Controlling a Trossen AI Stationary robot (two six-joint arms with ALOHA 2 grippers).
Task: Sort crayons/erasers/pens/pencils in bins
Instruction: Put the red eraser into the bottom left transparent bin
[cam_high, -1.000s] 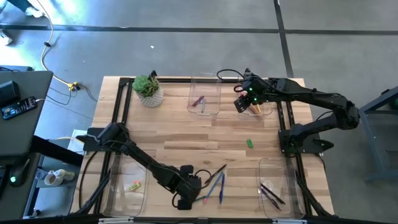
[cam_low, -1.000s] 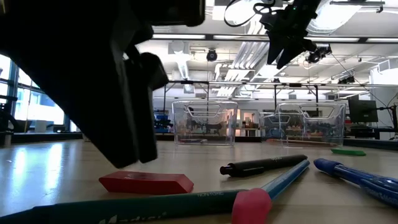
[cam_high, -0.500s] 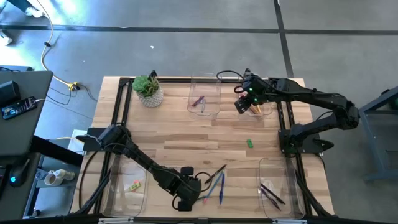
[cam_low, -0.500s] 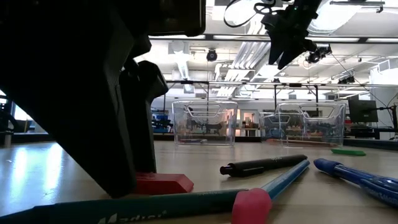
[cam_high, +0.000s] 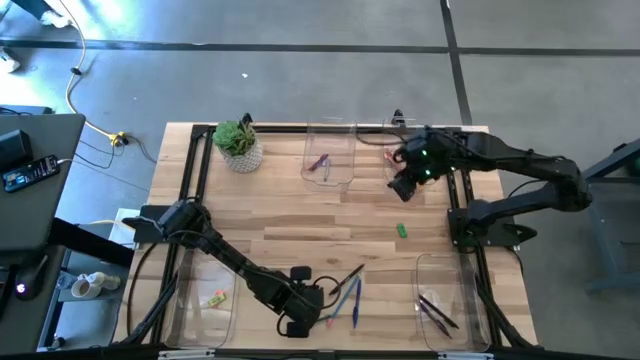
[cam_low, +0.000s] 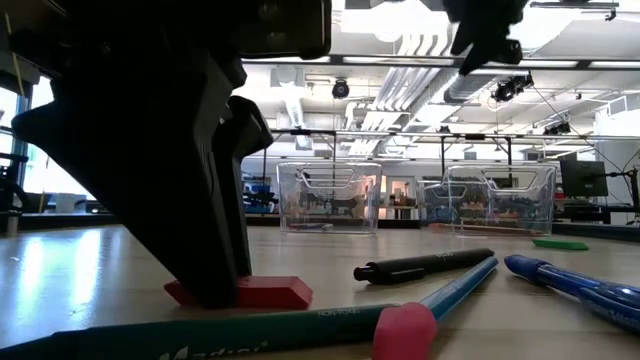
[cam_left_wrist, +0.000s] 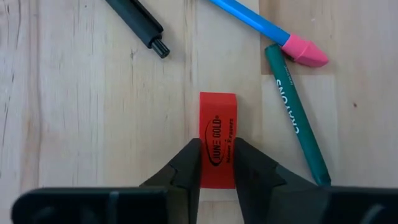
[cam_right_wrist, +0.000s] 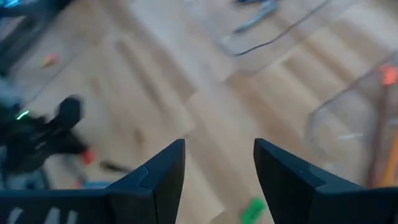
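My left gripper is down on the table with its fingers pressed against the two long sides of the red eraser, which lies flat on the wood between them. My right gripper hangs partly open and empty, well apart from me, over bare wood near the far bins.

The risk I judge greatest is the hold itself. My fingers bite only the near end of the eraser, so most of it sticks out beyond my fingertips. If I lift fast, it could pivot downward or squirt out from the pinch. Rubber gives a little, so a squeeze that is off-centre could also twist it.

Just beside the eraser, off one finger, lies the green crayon, near enough that a sideways drag could nudge it. Beyond its tip sits the blue pen with a pink cap, and ahead on the other side a black pen. None touches the eraser, and straight up looks clear.

The clear bin holding small bright pieces sits off to my side at the table's near edge; I take that as the likely goal. The green eraser lies alone, well apart.
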